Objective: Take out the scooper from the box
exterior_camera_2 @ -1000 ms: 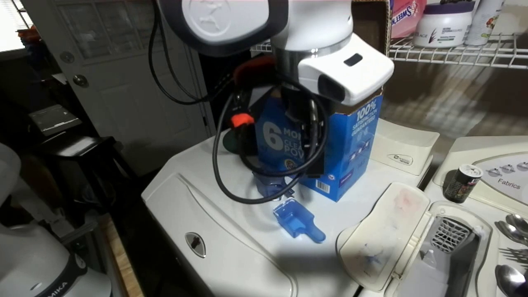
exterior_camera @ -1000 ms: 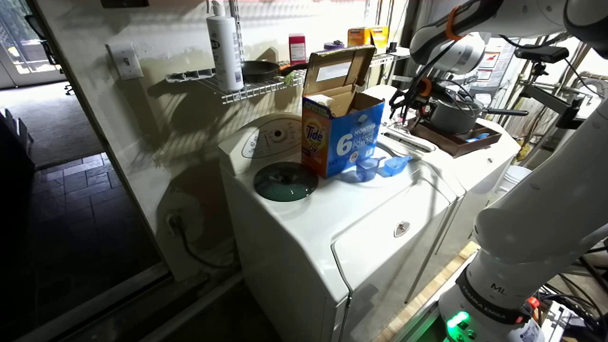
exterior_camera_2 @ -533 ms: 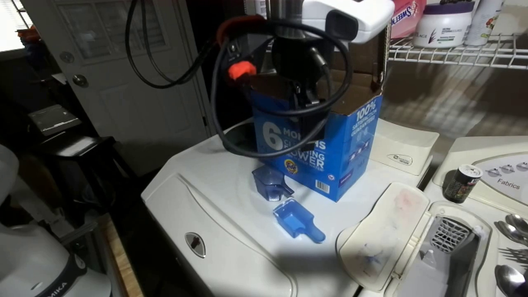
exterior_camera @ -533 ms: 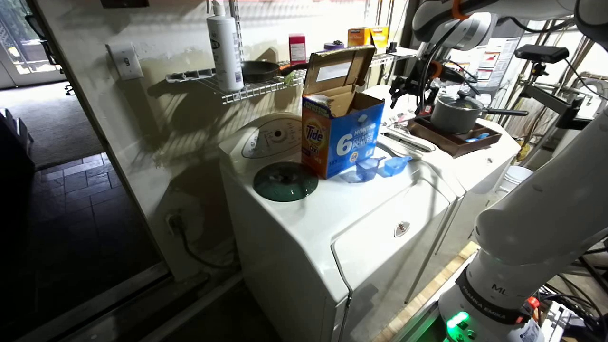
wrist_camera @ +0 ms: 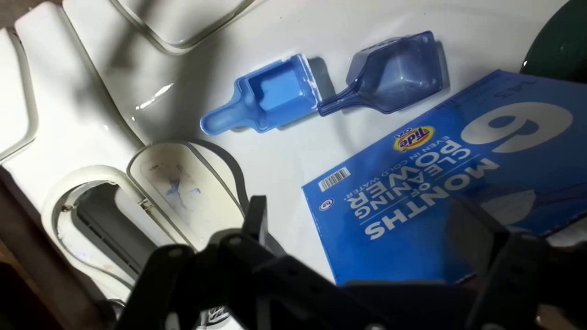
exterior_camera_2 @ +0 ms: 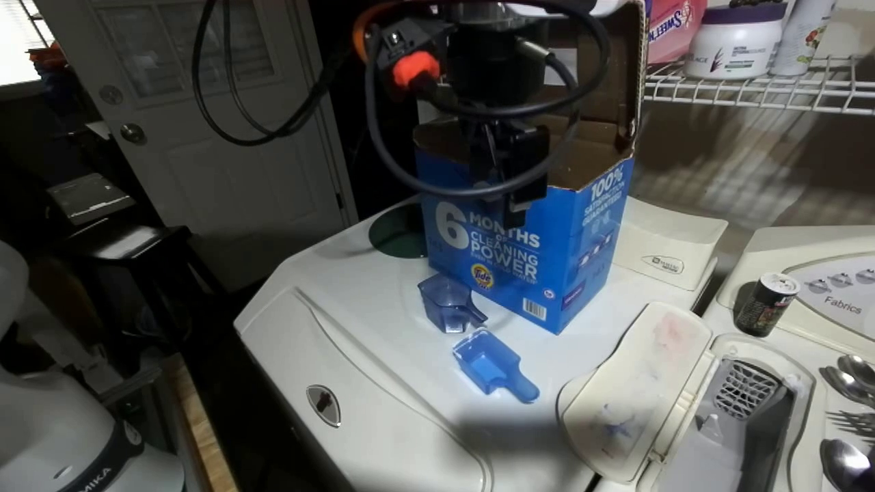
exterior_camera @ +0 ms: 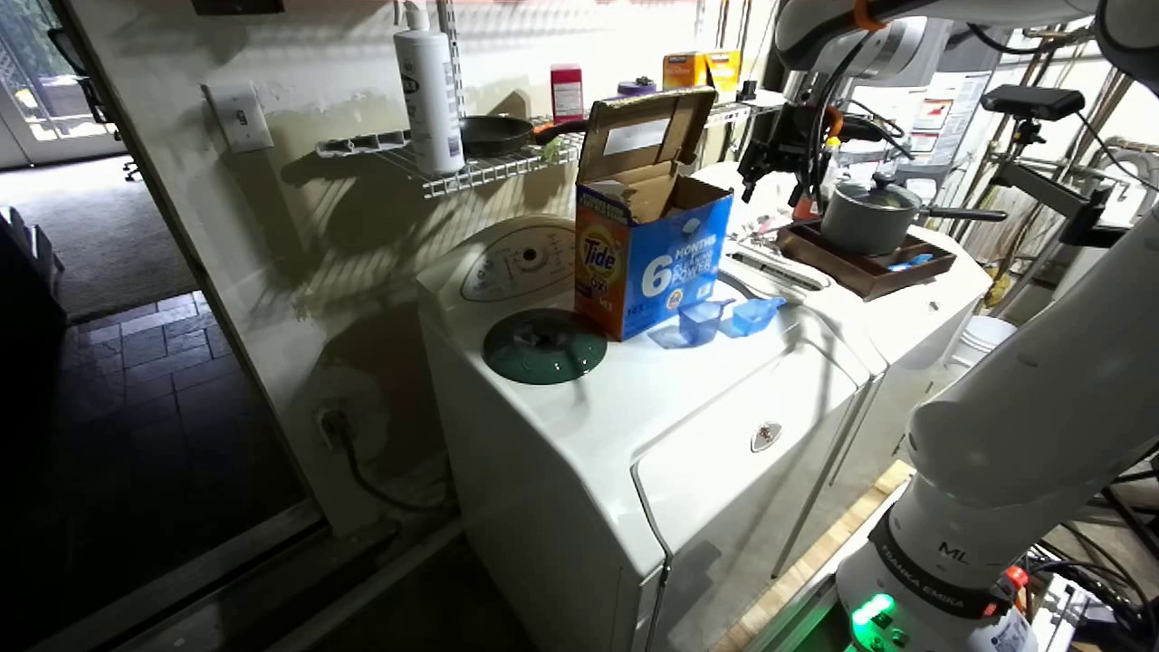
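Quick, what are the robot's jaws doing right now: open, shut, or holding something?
Gripper: open, its jaws spread wide apart, holding nothing.

In an exterior view I'm looking down from farther back, facing the wall point(exterior_camera: 507, 54); in an exterior view I'm seeing the box point(exterior_camera_2: 506, 273) from nearer, toward a door point(exterior_camera_2: 273, 191). Through the wrist view I'm staring down from close by. All are sharing the box and blue scoops point(wrist_camera: 279, 89).
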{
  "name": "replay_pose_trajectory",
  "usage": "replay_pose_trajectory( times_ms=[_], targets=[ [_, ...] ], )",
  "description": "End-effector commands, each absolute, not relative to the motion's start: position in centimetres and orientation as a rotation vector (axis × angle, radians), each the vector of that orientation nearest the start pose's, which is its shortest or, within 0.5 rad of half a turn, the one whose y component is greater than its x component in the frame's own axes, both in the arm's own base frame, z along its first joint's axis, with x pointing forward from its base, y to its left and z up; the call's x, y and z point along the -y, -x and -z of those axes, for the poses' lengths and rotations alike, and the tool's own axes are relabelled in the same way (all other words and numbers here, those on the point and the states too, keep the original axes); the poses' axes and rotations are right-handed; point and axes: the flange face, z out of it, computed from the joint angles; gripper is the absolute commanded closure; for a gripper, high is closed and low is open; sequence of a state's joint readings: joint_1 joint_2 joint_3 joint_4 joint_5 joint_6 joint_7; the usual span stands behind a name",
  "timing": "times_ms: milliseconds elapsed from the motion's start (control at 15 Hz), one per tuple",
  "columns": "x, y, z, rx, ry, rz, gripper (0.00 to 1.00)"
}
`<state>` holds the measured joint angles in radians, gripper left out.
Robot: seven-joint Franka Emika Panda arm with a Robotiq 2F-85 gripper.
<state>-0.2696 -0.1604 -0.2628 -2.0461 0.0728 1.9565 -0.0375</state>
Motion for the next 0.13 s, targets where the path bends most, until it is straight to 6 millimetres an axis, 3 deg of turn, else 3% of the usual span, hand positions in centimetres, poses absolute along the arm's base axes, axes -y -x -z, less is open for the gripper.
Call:
replay_pose_trajectory(
  times_ms=[0,67],
  targets=[
    [26.41,-44.61,-51.54,-0.777,2.951,0.141,0.0],
    [26.42,-44.61,-51.54,-0.775,2.952,0.141,0.0]
  ],
)
